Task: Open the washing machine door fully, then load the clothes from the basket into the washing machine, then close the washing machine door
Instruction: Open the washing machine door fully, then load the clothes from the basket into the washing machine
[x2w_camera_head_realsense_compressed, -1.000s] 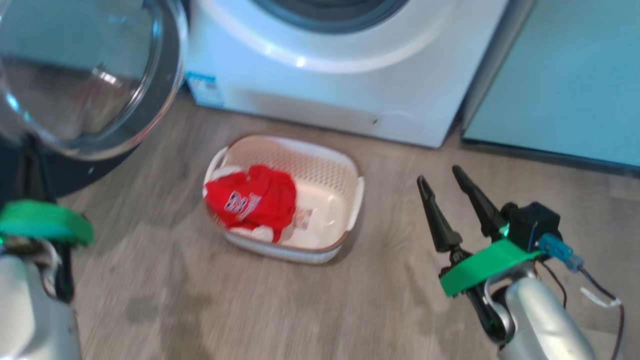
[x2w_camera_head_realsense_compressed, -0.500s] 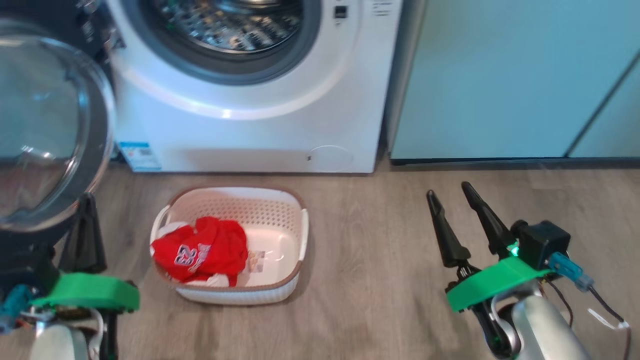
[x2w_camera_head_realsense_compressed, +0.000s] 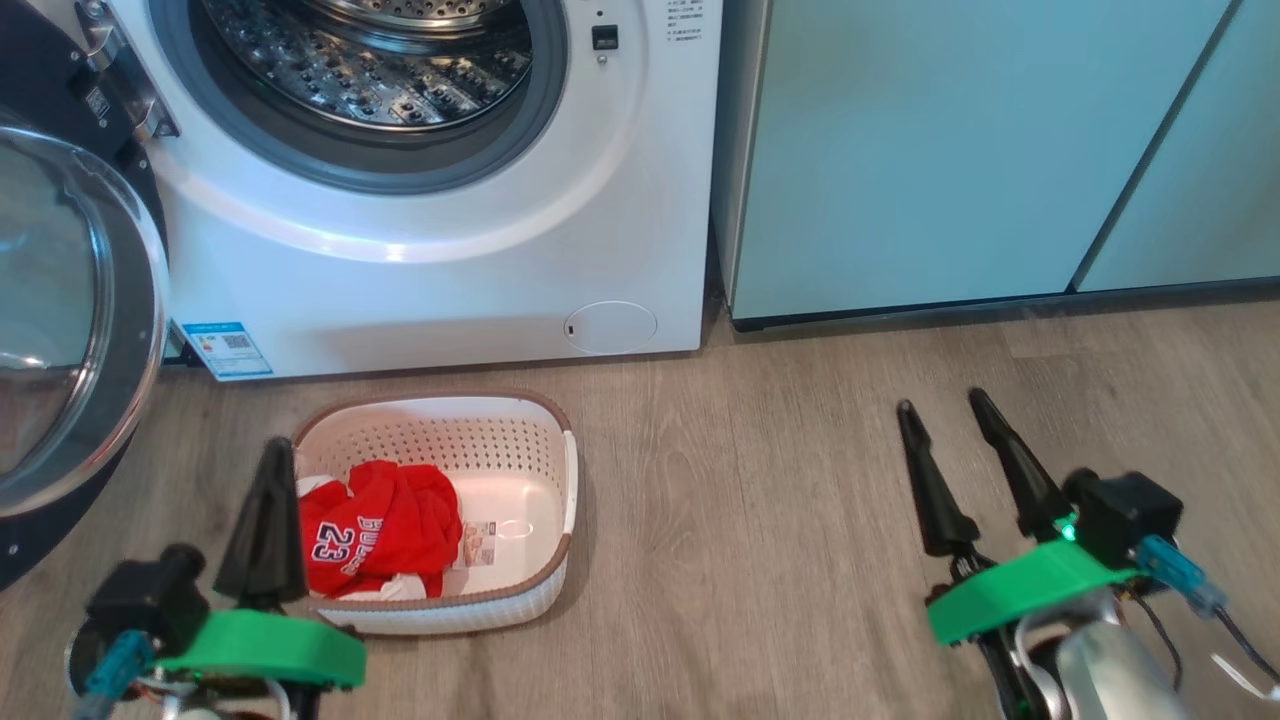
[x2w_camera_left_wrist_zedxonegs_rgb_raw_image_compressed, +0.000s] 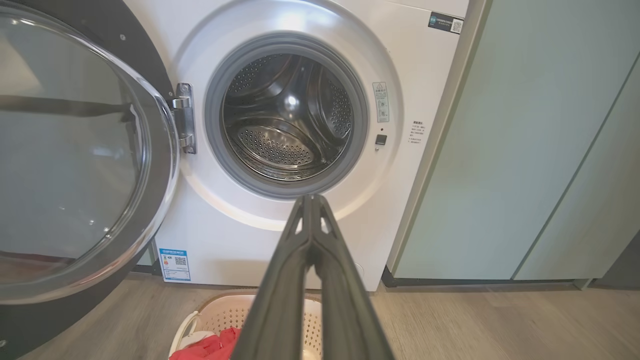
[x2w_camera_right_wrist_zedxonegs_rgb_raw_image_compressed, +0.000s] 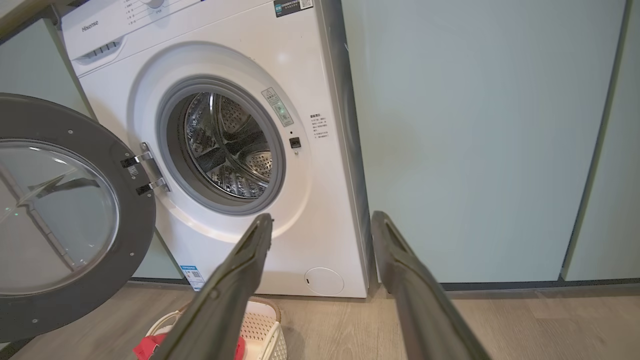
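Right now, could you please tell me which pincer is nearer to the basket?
Left. The left pincer, shut, hangs at the left edge of the basket; the right pincer, open, is far off to its right, over the floor.

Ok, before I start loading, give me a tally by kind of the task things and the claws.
Washing machine: 1
Washing machine door: 1, swung open
Basket: 1
Clothes bundle: 1, in the basket
Claws: 2, left claw shut, right claw open
Total: 6
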